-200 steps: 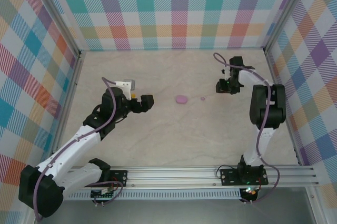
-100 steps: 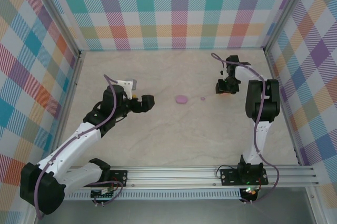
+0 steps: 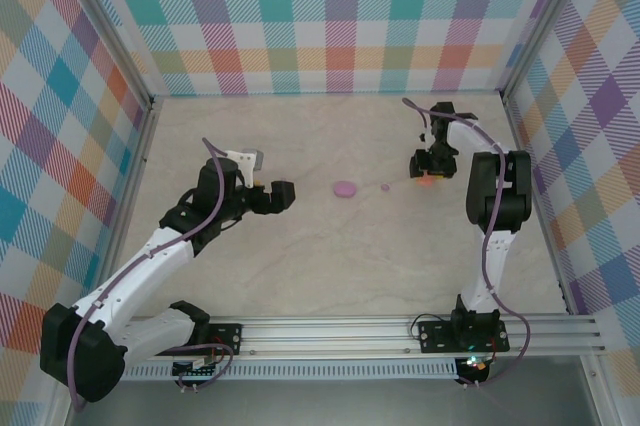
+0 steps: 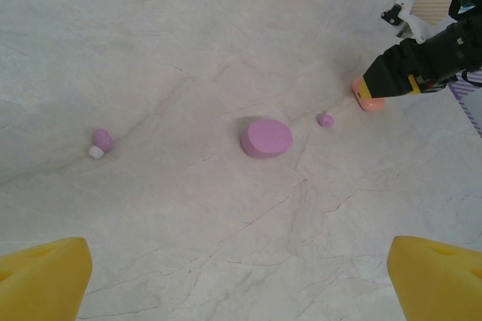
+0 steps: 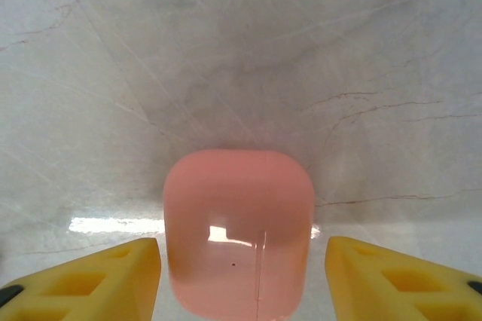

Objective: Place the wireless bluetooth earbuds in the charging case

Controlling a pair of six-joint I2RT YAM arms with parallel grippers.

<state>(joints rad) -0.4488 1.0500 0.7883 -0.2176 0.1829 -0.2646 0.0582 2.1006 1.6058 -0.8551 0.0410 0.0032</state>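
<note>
While the right jaws stand parted, their yellow pads flank the salmon-orange charging case with a narrow gap on each side. The case is therefore released, not gripped, and rests on the desk by itself. The left jaws are spread wide with nothing between their pads, hovering over the desk. Out ahead of them lies the lilac charging case. One lilac earbud sits near it, between the two cases. A second lilac earbud, white tip showing, lies well apart on the other side.

Both cases look shut, so no earbud can go in until a lid is lifted. The salmon case is glossy and rounded, and an off-centre squeeze could skid or spin it. The earbuds are tiny and rounded, so a slightly misjudged pinch may flick one away, and a nudge from a pad could set it rolling.
</note>
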